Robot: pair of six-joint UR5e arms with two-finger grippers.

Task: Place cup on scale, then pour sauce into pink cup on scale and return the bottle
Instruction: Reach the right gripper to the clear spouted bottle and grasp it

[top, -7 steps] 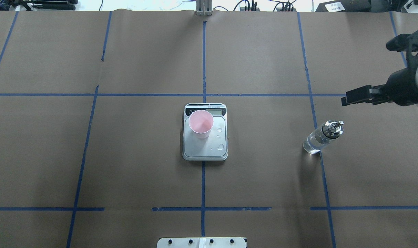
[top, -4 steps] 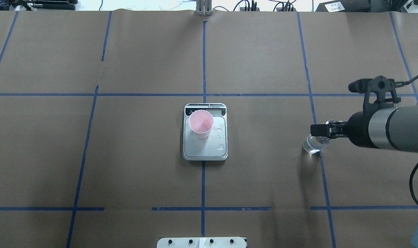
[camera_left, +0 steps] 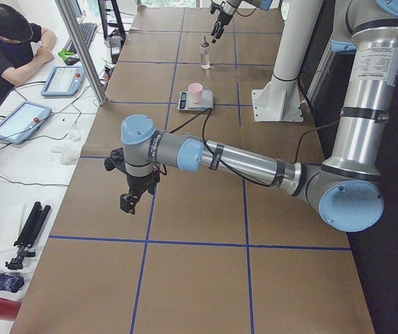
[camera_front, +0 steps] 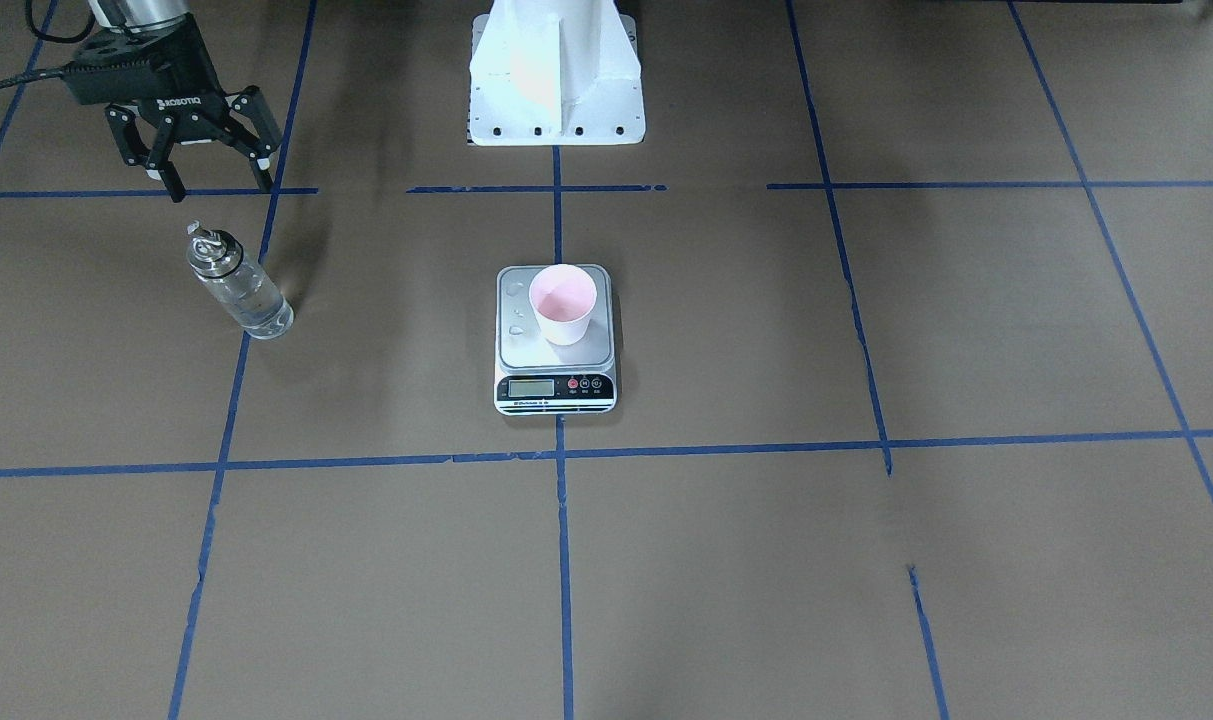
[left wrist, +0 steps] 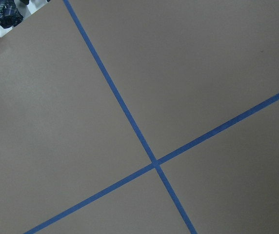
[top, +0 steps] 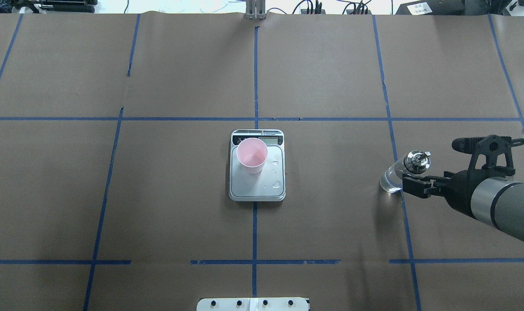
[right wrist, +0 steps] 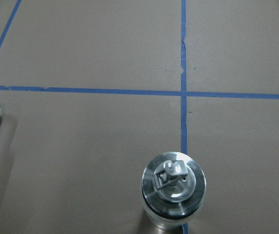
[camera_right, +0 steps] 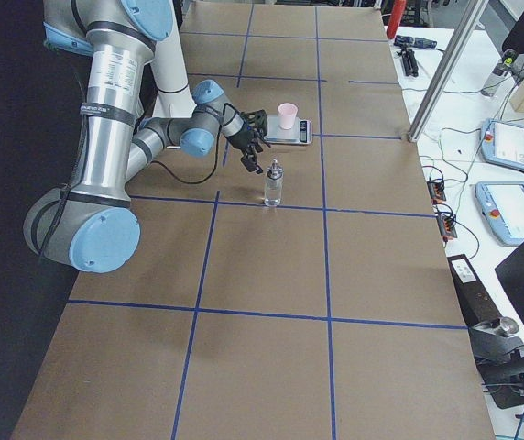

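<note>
**A:** Start at the left. What of the left pincer (camera_left: 128, 204)?

**B:** It hangs over bare counter (top: 158, 194), well apart from everything. Only the side camera catches it, and it is spread wide. Its wrist camera shows just brown paper and crossing blue tape (left wrist: 154, 163).

**A:** And the middle?

**B:** The scale (top: 257, 190) sits at the centre. The cup (top: 252, 154) stands upright on its platform, toward the display end. A few clear drops (top: 277, 184) lie on the platform beside it.

**A:** Then the bottle?

**B:** The bottle (top: 395, 178) stands upright on the counter, well to the right of the scale, with clear sauce (camera_front: 256, 305) inside.

**A:** And the right pincer?

**B:** The right pincer (camera_front: 221, 188) is released, fingers spread wide, grasping nothing. It hangs near the bottle on the robot's side, not touching it. The bottle is not between the fingers.
</note>
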